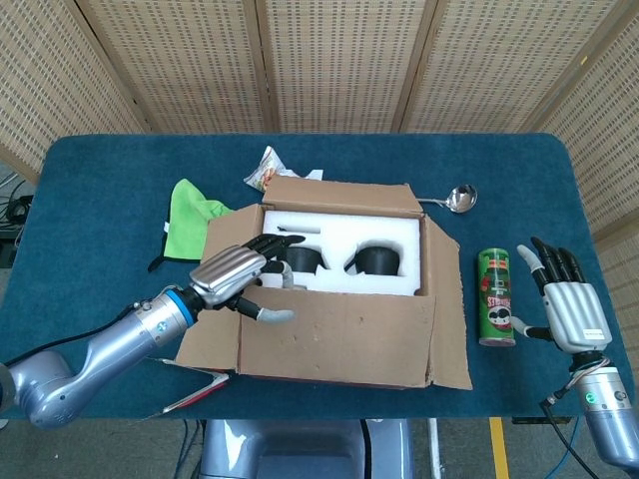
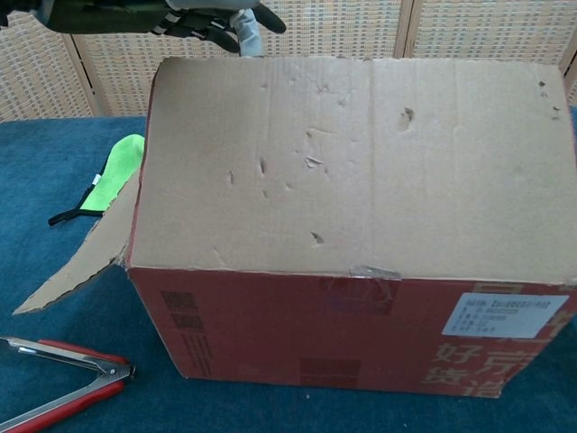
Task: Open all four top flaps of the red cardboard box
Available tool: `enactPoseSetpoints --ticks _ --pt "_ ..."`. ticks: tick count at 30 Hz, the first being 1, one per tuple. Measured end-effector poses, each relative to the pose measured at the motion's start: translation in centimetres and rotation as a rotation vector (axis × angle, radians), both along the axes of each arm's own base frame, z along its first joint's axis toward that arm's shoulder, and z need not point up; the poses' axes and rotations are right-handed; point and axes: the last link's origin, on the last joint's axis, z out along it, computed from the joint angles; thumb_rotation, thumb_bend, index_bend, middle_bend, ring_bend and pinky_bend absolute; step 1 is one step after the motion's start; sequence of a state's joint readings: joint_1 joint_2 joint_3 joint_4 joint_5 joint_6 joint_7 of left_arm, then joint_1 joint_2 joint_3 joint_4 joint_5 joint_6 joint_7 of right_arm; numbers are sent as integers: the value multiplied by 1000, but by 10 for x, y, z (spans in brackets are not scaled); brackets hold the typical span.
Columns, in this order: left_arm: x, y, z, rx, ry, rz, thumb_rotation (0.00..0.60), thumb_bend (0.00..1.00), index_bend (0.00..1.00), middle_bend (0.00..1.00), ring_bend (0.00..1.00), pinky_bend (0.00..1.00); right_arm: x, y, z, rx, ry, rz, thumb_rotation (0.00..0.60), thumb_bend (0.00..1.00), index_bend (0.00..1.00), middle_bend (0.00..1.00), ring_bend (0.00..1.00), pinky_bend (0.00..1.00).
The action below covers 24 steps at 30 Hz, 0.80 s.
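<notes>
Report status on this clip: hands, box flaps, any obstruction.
Left robot hand at front flap edge, flap partly raised. Right robot hand open, idle beside green can. Red cardboard box: other flaps out. Nothing blocking.
</notes>
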<state>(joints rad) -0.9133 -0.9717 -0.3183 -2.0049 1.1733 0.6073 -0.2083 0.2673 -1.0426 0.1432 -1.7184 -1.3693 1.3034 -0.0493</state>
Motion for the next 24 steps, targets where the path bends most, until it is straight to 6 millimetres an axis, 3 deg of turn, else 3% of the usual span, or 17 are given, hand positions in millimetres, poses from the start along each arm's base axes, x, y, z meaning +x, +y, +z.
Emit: enactPoseSetpoints --ticks 24 --pt "20 -57 28 -112 -96 -172 137 72 461 0 0 0 2 0 1 1 -3 4 600 156 0 0 0 0"
